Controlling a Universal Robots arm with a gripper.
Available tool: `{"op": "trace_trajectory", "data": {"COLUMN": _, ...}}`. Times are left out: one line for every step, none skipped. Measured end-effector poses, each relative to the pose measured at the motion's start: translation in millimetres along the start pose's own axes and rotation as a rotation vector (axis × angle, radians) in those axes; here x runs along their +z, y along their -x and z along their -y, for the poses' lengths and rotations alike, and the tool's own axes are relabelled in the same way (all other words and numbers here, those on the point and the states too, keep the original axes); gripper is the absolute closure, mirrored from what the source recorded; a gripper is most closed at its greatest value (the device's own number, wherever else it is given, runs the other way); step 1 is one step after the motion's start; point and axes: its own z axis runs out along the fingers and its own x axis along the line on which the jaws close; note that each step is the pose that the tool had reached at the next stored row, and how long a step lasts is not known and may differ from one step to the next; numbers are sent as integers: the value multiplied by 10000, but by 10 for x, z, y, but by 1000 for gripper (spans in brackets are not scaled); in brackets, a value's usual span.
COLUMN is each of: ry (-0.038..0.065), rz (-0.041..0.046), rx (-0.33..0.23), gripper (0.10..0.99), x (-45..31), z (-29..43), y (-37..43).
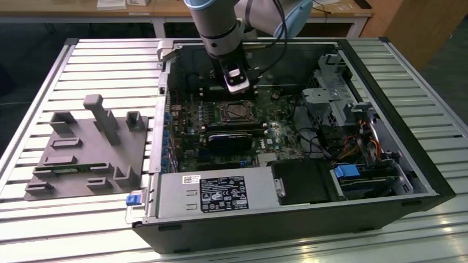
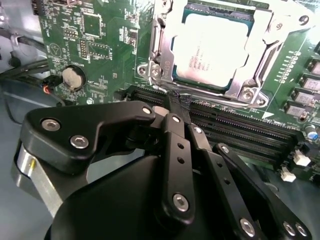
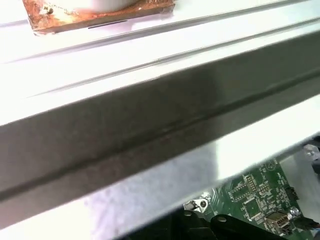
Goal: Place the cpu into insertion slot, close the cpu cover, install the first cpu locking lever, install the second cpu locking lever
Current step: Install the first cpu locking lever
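Note:
The cpu (image 2: 210,47), silvery-grey on top, lies in the insertion slot (image 1: 235,111) on the green board. Over it lies the cpu cover (image 2: 260,55), a silver frame with the chip showing through its window. In the second wrist view my gripper (image 2: 176,101) is shut, its black fingertips pressed together with nothing visible between them. They hang just off the socket's edge, over the long black card slots (image 2: 240,130). The exterior view has the gripper (image 1: 235,86) inside the open case, just behind the socket. I cannot make out how the locking levers stand.
The black computer case (image 1: 380,181) lies open on a slatted metal table (image 1: 95,60). A grey fixture block (image 1: 87,148) sits on the exterior view's left. A power supply (image 1: 212,192) fills the near case corner, and drive cages and cables (image 1: 343,109) crowd the right. A coin battery (image 2: 74,77) sits on the board.

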Motion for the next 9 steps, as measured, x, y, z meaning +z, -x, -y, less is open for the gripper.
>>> {"op": "trace_trajectory", "data": {"ry": -1, "rz": -1, "rx": 0, "gripper": 984, "x": -15, "z": -4, "y": 4}}
{"op": "trace_trajectory", "data": {"ry": -1, "rz": -2, "rx": 0, "gripper": 984, "x": -30, "z": -7, "y": 7}}
{"op": "trace_trajectory", "data": {"ry": -2, "rz": -3, "rx": 0, "gripper": 984, "x": -41, "z": -10, "y": 10}}
{"op": "trace_trajectory", "data": {"ry": -2, "rz": -4, "rx": 0, "gripper": 984, "x": -44, "z": -11, "y": 12}}
{"op": "trace_trajectory", "data": {"ry": -1, "rz": -5, "rx": 0, "gripper": 984, "x": -43, "z": -12, "y": 13}}
{"op": "trace_trajectory", "data": {"ry": 0, "rz": -5, "rx": 1, "gripper": 984, "x": -43, "z": -12, "y": 13}}
{"op": "trace_trajectory", "data": {"ry": -1, "rz": -6, "rx": 1, "gripper": 984, "x": -44, "z": -12, "y": 13}}
{"op": "trace_trajectory", "data": {"ry": -7, "rz": -13, "rx": 2, "gripper": 984, "x": -44, "z": -12, "y": 15}}
{"op": "trace_trajectory", "data": {"ry": -44, "rz": -68, "rx": 4, "gripper": 984, "x": -41, "z": -15, "y": 22}}
